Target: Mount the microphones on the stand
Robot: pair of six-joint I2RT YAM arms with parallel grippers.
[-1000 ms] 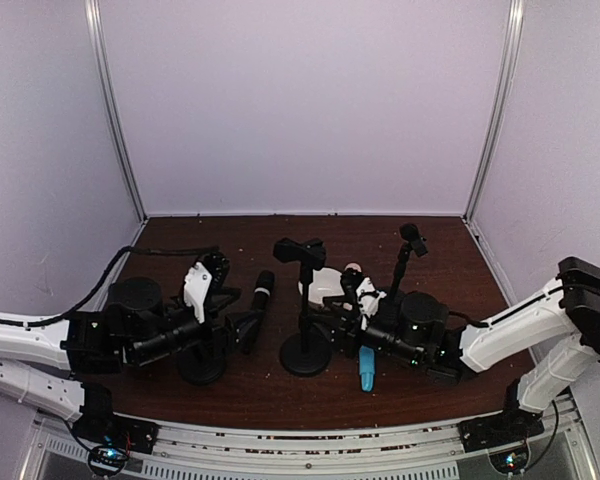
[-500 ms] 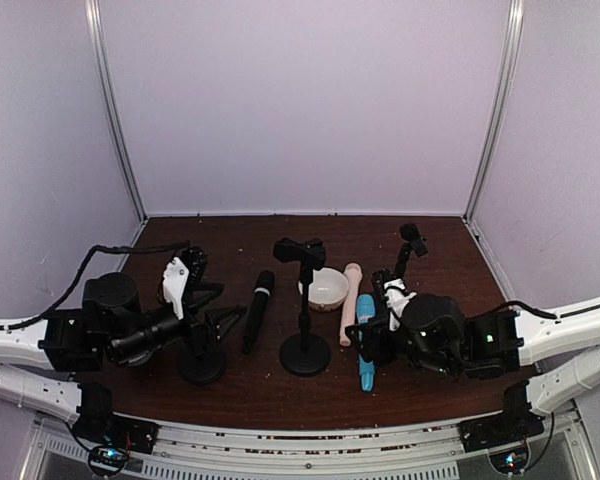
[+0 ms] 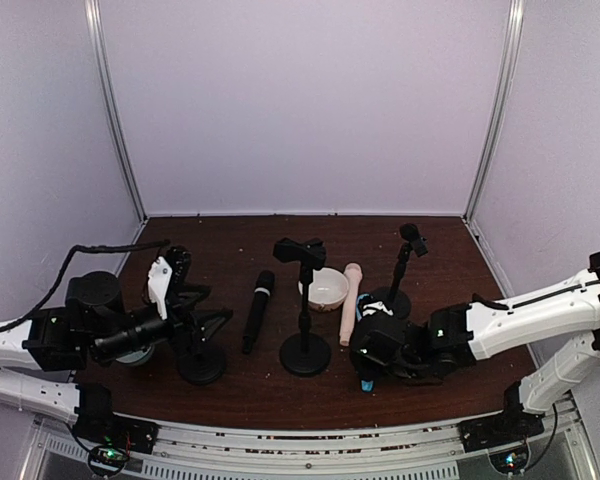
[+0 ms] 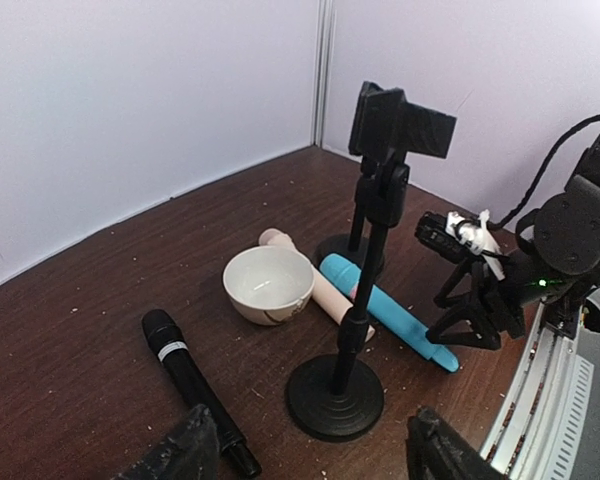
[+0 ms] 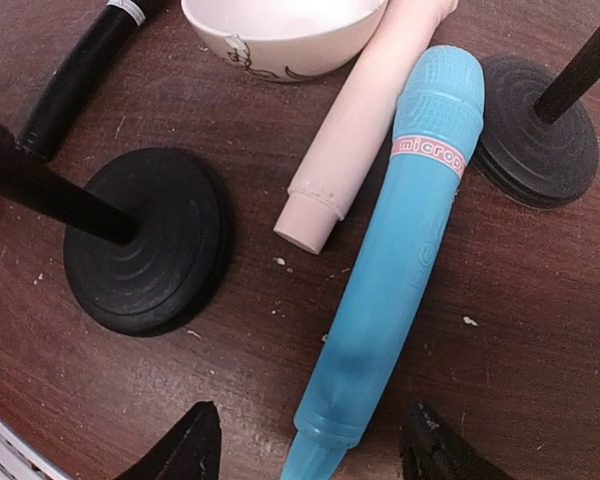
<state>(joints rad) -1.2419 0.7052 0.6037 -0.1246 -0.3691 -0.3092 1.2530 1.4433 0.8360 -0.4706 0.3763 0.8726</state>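
Right tool (image 5: 310, 445) hangs low over the tabletop (image 5: 540, 330) with its fingers spread wide and nothing gripped. The narrow tail of the blue mic (image 5: 405, 230) lies in the gap, a fingertip on either side, and I cannot tell whether either one touches it. That mic lies flat to the right of the middle stand (image 5: 145, 240). Its long axis runs away from the arms, tail toward them and head slanting off toward the right stand (image 5: 535, 130). The line between the fingertips crosses that axis, so closing should pinch the shaft squarely. A hold this near the tail may let the heavier head droop on lifting. The pink mic (image 5: 365, 130) lies between the blue mic and the middle stand, nearly parallel to the blue one and seemingly touching it near the heads, which leaves little room on that side. A bowl (image 5: 280, 30) sits just beyond the middle stand's base, and the black mic (image 4: 190, 385) lies flat on the stand's left side. The stand's clip (image 4: 400, 120) is empty, as no mic is mounted. Left tool (image 4: 310, 455) is also wide open and empty, looking at the middle stand from its left and nearer to the black mic, while the right arm is plainly nearer to the blue one.
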